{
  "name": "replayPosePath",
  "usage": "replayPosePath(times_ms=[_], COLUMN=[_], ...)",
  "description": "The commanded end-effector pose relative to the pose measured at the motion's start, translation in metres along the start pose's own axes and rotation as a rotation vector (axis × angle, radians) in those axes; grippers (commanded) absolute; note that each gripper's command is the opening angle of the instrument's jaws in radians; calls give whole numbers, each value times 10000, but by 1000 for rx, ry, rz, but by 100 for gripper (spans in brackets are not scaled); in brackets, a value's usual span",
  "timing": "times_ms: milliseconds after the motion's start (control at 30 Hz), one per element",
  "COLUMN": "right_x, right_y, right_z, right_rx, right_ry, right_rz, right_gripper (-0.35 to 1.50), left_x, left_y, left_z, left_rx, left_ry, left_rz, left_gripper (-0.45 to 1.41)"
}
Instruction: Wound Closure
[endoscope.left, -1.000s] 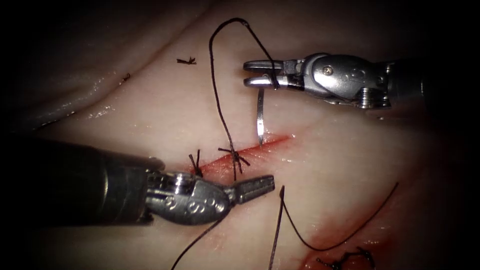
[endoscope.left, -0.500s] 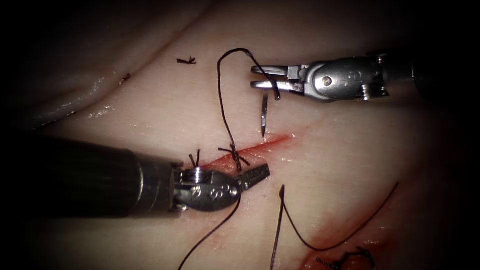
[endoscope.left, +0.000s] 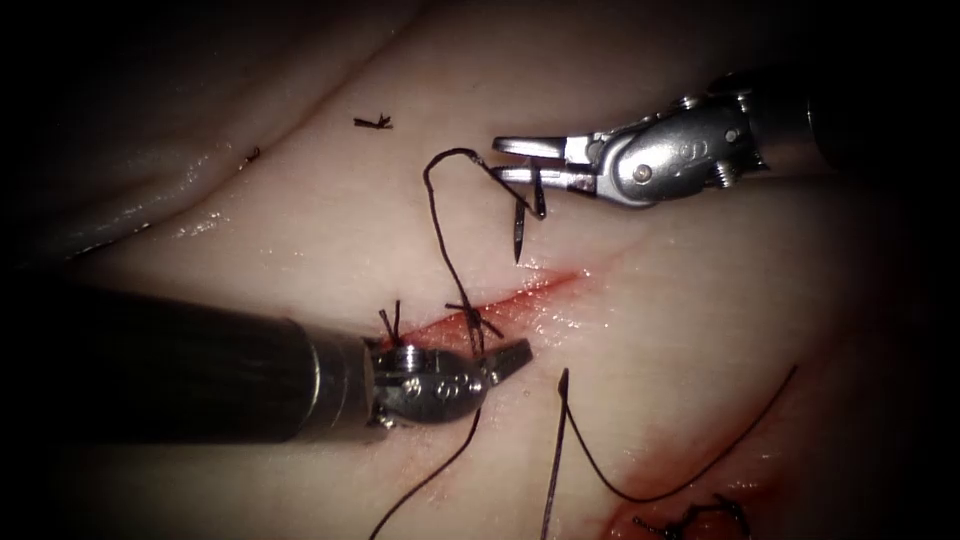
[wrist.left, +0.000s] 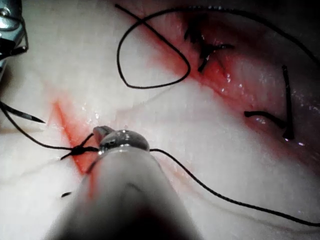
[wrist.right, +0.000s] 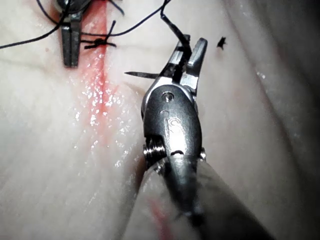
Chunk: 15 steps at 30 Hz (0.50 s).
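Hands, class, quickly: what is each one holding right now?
Left hand: closed, seemingly on the thread beside the cut.
Right hand: holds the needle near its rear end; tip above the tissue.

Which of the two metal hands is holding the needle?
The right hand, entering from the right above the cut. The needle hangs from it, point just above the tissue. The left hand lies beside the knot, gripping no needle.
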Motion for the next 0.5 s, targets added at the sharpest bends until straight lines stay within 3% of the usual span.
replayPosePath(times_ms=[33,233,500], right_x=[-10,-16,-15], right_y=[-3,-7,-9], right_z=[7,7,12], right_rx=[0,-3,3], right_ry=[-7,-40,-51], right_rz=[-5,-27,-103], right_gripper=[-35,-35,-35], left_x=[-4,-12,-6], left_y=[7,15,17], left_z=[9,15,9], left_rx=[-10,-44,-53], left_ry=[-5,-19,-19], left_rz=[-1,-6,-12], left_gripper=[-38,-16,-16])
